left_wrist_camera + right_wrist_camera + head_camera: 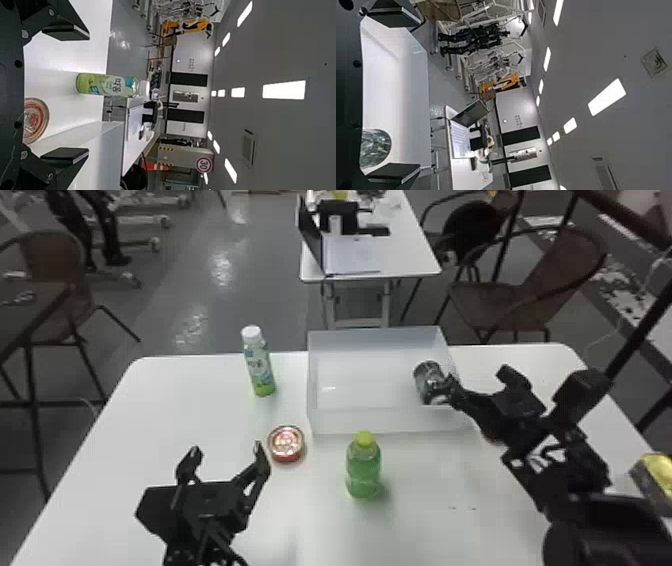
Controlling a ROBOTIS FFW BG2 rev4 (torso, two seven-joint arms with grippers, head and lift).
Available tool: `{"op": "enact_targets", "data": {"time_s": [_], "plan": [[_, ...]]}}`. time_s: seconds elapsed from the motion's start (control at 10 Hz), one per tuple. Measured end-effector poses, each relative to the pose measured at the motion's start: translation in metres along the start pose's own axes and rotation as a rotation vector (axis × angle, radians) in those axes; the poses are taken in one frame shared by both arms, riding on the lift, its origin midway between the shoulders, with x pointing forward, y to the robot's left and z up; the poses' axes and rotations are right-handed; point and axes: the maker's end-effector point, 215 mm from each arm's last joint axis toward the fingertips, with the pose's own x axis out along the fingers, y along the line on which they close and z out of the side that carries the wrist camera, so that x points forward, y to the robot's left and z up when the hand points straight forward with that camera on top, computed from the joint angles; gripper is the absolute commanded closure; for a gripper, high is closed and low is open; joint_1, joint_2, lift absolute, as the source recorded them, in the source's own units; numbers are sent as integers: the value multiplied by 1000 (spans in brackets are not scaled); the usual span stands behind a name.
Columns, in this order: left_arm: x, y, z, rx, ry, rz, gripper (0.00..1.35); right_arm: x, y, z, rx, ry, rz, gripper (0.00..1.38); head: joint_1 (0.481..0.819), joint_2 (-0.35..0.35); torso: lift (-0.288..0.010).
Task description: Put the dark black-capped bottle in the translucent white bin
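The dark bottle [429, 382] is inside the translucent white bin [375, 422], at its right end. My right gripper [481, 378] stands open over the bin's right side, one finger beside the bottle and nothing held. In the right wrist view the open right gripper [418, 95] has the dark bottle [375, 148] near its lower finger and the bin [413, 79] beyond; whether the bottle is upright or lying I cannot tell. My left gripper [227, 450] is parked open over the table's left part; the left wrist view shows the left gripper [88, 95] apart too.
A white-capped green bottle [259, 367] stands left of the bin. A round red-rimmed tin [286, 444] is close to the left gripper. Before the bin stands a green bottle with a yellow-green cap [363, 470]. A yellow-topped container [656, 480] is at the right edge.
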Motion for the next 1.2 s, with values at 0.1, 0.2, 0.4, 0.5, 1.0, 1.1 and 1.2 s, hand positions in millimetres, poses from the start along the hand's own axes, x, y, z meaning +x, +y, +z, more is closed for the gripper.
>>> {"op": "enact_targets", "data": {"time_s": [0.1,0.2,0.4,0.5,1.0,1.1,1.2], "plan": [[-1,0,0,0,-1,1,260,-34,3,-13,13,19,-66,12,695,61,-65],[-3,2,0,2,-3,3,260,-63,9,-25,-1,44,-104,47,695,60,-65],[-5,4,0,11,-2,0,260,-101,19,-42,-93,120,-117,48,695,64,-65],[-7,4,-1,13,0,-1,260,-108,21,-50,-93,150,-109,51,695,66,-65],[-8,2,-4,18,8,-10,260,-108,28,-59,-119,204,-63,68,695,74,-65],[-8,2,-4,17,8,-9,260,-108,29,-58,-127,204,-63,70,695,74,-65],[-9,2,-4,16,8,-9,260,-109,30,-58,-132,204,-66,81,695,74,-65]]}}
